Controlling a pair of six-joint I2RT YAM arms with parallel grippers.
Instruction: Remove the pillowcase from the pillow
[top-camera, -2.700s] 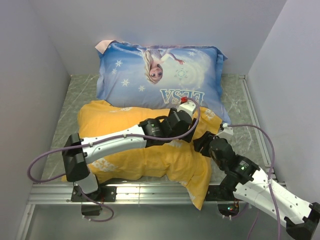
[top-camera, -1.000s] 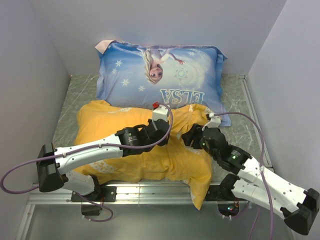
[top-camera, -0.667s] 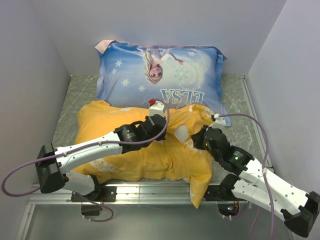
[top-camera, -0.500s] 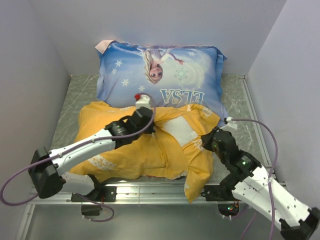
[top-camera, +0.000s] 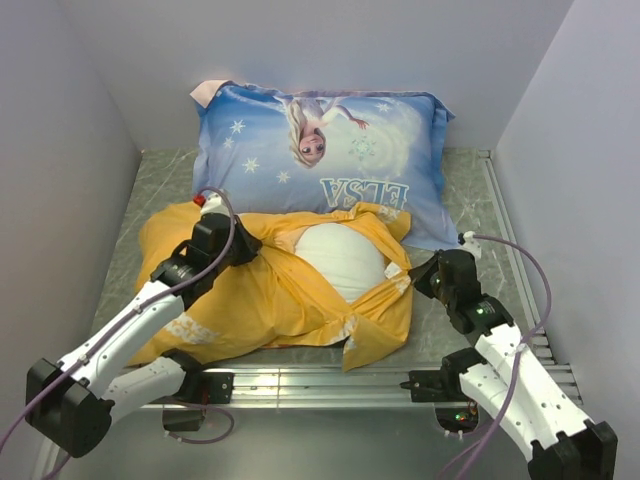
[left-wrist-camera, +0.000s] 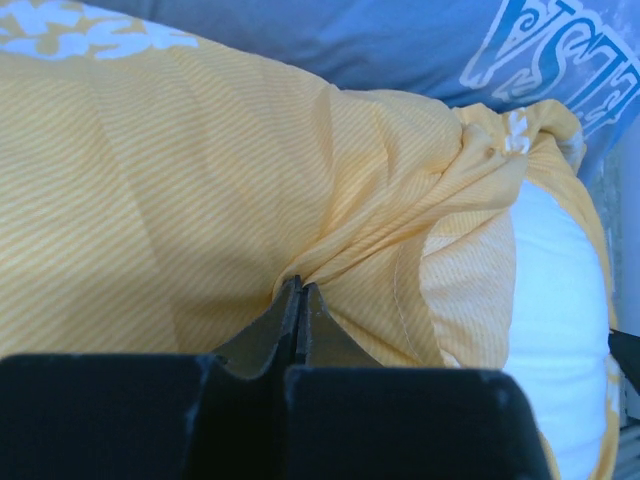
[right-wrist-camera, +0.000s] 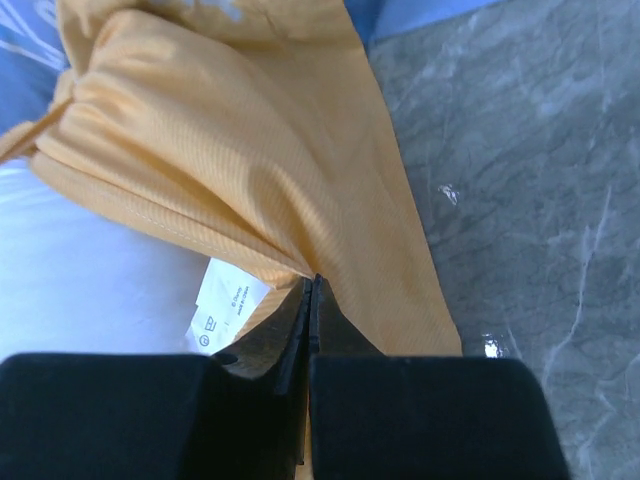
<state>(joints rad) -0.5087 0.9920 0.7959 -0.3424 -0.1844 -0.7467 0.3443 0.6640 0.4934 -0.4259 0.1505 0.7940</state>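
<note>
The yellow-orange fabric pillowcase is pinched in the fully closed left tool and right tool. The plump white pillow must next be bared further towards nine o'clock.

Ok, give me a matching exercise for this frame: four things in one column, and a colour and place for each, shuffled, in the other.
Things:
1 pillowcase
2 pillow
3 Elsa pillow
4 tag

Descriptions:
A blue, farthest back
B white, bulging out of an opening
C small, printed, beside a yellow hem
D yellow, in front of the blue one

Pairs: 1-D, 2-B, 3-A, 4-C
</note>
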